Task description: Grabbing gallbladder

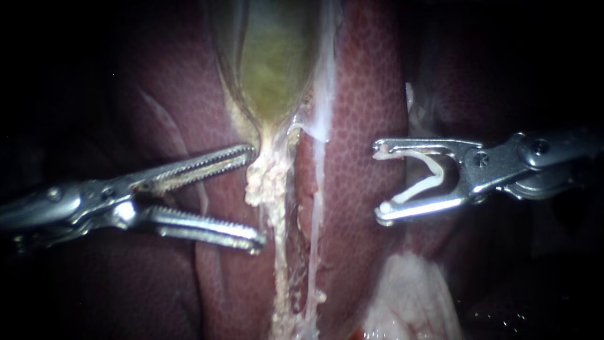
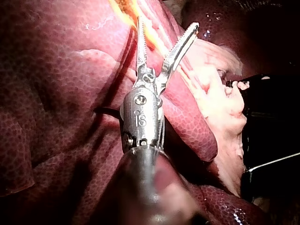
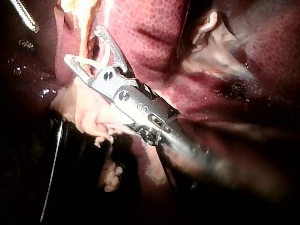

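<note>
Endoscope: left instrument [image 1: 257, 196], serrated jaws spread, empty. The green-yellow tapering gallbladder [image 1: 274, 63] lies just beyond the upper jaw tip. Right instrument [image 1: 379, 182], jaws cradling a white V-shaped clip [image 1: 409, 153], well apart from the gallbladder.
Left wrist: jaws spread above the dark red mottled liver [image 2: 56, 93].
Right wrist: clip touches both jaws.

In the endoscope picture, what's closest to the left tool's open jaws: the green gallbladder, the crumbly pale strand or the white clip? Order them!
1. Crumbly pale strand: right at the jaw tips of the left instrument.
2. Gallbladder: above its upper jaw.
3. White clip: across the liver, held in the right instrument.
</note>
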{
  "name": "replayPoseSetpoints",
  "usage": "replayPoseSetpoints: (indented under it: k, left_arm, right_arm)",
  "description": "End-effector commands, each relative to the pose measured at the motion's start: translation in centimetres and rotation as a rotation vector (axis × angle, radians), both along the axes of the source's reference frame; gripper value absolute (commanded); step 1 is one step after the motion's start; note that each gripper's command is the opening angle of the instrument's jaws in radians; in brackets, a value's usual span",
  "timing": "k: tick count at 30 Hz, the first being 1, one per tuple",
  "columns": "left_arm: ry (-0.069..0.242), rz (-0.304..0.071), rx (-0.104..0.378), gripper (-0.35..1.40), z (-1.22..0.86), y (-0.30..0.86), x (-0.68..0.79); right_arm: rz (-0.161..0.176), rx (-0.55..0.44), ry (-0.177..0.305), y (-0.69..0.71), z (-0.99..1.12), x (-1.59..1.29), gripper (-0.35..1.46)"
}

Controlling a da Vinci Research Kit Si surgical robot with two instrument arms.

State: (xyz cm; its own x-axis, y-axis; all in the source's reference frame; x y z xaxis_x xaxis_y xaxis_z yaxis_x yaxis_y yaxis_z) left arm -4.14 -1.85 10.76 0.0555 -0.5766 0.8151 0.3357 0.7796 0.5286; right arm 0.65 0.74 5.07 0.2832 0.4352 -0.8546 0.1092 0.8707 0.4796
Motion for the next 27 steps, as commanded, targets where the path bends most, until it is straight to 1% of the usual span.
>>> replayPoseSetpoints:
  k: [1, 5, 6, 8, 9, 11, 12, 13, 16, 17, 18, 19, 22, 24, 27]
  left_arm:
    - [0.003, -0.009, 0.008, 0.57, 0.03, 0.02, -0.01]
    - [0.004, -0.026, 0.030, 0.52, 0.09, 0.06, -0.06]
    - [0.003, -0.028, 0.035, 0.49, 0.10, 0.06, -0.07]
    - [0.003, -0.045, 0.050, 0.41, 0.13, 0.08, -0.07]
    - [0.006, -0.045, 0.051, 0.37, 0.14, 0.08, -0.07]
    - [0.009, -0.053, 0.062, 0.24, 0.18, 0.09, -0.07]
    - [0.015, -0.056, 0.062, 0.22, 0.20, 0.10, -0.06]
    - [0.019, -0.055, 0.069, 0.14, 0.22, 0.10, -0.05]
    - [0.041, -0.051, 0.081, -0.32, 0.28, 0.11, 0.00]
    - [0.055, -0.052, 0.083, -0.35, 0.29, 0.12, 0.02]
    - [0.060, -0.050, 0.085, -0.35, 0.30, 0.12, 0.03]
    - [0.074, -0.044, 0.096, -0.35, 0.31, 0.12, 0.06]
    - [0.097, -0.040, 0.127, -0.35, 0.32, 0.11, 0.11]
    - [0.106, -0.038, 0.129, -0.35, 0.31, 0.11, 0.12]
    - [0.109, -0.041, 0.136, -0.35, 0.30, 0.10, 0.13]
  right_arm:
    - [0.000, 0.000, 0.000, 0.00, 0.00, 0.00, 0.57]
    - [0.000, 0.000, 0.000, 0.00, 0.00, 0.01, 0.57]
    - [0.000, 0.000, 0.000, 0.00, 0.00, 0.01, 0.57]
    - [0.000, 0.000, 0.000, 0.00, 0.00, 0.01, 0.57]
    - [0.000, 0.000, 0.000, 0.00, 0.00, 0.01, 0.57]
    - [0.000, 0.000, 0.000, 0.00, 0.00, 0.01, 0.57]
    - [0.000, 0.000, 0.000, 0.00, -0.01, 0.01, 0.57]
    - [0.000, 0.000, 0.000, 0.00, -0.01, 0.01, 0.57]
    - [0.000, 0.000, 0.000, -0.01, -0.01, 0.01, 0.57]
    - [-0.001, 0.000, 0.000, -0.01, -0.01, 0.01, 0.57]
    - [-0.001, 0.000, 0.000, -0.01, -0.01, 0.01, 0.57]
    - [-0.001, 0.000, 0.000, -0.01, -0.01, 0.01, 0.57]
    - [-0.001, 0.000, 0.000, -0.01, -0.01, 0.01, 0.57]
    - [-0.001, 0.000, 0.000, -0.01, -0.01, 0.01, 0.57]
    - [0.000, 0.000, 0.000, 0.00, -0.01, 0.01, 0.57]
